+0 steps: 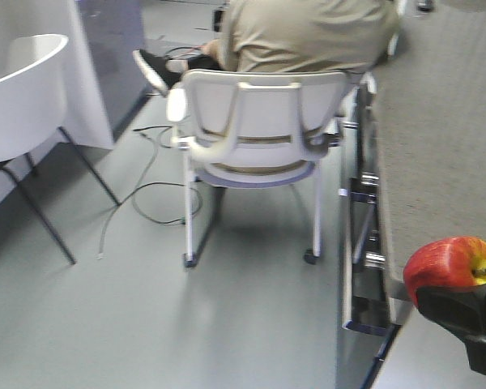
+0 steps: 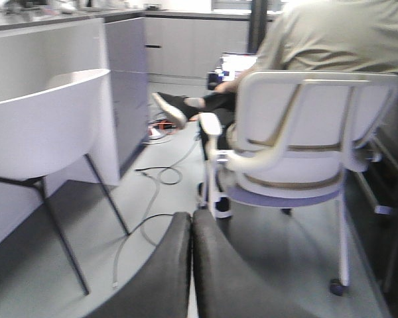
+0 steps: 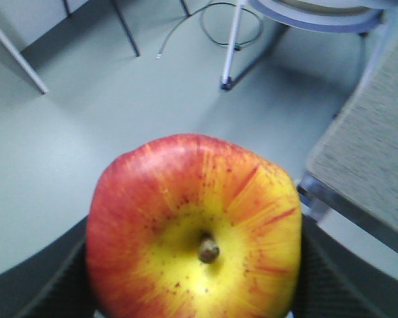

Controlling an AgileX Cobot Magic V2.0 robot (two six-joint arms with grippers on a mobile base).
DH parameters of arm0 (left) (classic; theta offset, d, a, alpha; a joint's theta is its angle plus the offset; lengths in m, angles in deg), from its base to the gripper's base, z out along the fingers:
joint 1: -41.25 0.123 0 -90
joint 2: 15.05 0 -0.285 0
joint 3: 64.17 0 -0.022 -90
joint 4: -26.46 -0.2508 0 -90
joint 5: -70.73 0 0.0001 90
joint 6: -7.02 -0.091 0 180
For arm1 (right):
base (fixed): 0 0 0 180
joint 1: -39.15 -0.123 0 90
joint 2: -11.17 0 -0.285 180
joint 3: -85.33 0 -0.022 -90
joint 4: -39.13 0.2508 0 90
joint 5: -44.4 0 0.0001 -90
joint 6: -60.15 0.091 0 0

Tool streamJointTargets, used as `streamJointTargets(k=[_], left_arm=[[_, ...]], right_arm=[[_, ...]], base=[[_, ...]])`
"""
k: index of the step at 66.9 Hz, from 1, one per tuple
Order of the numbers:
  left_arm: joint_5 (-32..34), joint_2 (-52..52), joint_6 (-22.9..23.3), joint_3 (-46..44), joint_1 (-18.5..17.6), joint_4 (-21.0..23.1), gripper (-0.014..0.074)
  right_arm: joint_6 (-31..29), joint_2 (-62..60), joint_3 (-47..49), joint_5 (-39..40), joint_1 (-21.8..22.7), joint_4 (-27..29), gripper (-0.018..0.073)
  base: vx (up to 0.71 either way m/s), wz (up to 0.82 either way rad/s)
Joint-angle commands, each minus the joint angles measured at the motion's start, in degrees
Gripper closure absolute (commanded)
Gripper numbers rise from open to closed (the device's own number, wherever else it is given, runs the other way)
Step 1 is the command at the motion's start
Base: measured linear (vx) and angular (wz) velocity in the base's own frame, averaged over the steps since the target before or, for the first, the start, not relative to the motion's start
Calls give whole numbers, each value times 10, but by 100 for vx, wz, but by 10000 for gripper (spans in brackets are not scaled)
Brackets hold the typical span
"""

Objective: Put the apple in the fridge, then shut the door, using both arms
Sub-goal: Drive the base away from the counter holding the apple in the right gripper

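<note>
Gripping the apple (image 3: 196,232) from both sides with the right gripper (image 1: 463,314), dark fingers (image 3: 50,288) pressed against its left and right flanks. Holding it in the air over the grey floor (image 1: 146,324), just beside the edge of a speckled grey counter (image 1: 437,146). Noted red skin with orange streaks running into a yellow patch around the stem dimple, a short brown stem stub, and fine red flecks in the yellow. Cannot see the fruit's lower part: cropped by the frame bottom in the right wrist view, masked by the gripper in the front view. Cannot make out the contact pads; right gripper clipped at the picture corner. Recorded left gripper (image 2: 191,225) clenched, fingers flat together on nothing. Logged blur in all views. Logged seated person (image 1: 308,32) on white chair (image 1: 259,121), cut off at the shoulders.
</note>
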Motion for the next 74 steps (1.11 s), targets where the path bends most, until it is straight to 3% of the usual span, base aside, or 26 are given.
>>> streamJointTargets(k=[1,74], left_arm=[[41,0,4,10,-1,5,603],[41,0,4,10,-1,5,603]], right_arm=[[-2,-2,14,38,0,9,384],[-2,-2,14,38,0,8,384]], base=[[-7,57],[-1,56]])
